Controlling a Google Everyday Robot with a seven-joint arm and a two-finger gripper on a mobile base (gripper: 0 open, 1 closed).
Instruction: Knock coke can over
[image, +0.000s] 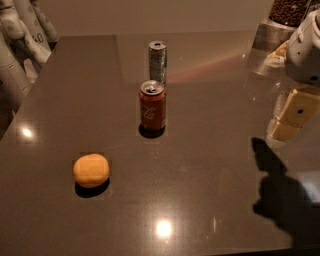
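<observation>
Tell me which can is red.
The coke can, nearer the camera; the silver can behind it is slimmer. The claw hangs far right.

High cam over table (210, 170), gripper (293, 119) at rt.

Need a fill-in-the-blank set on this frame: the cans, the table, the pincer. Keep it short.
1. The red coke can stands ____ on the table.
2. The silver can stands just ____ the coke can, farther from the camera.
3. The pincer hangs at the ____ edge of the view, well apart from the coke can.
4. In all, ____ cans stand on the table.

Missing words: upright; behind; right; two.
</observation>
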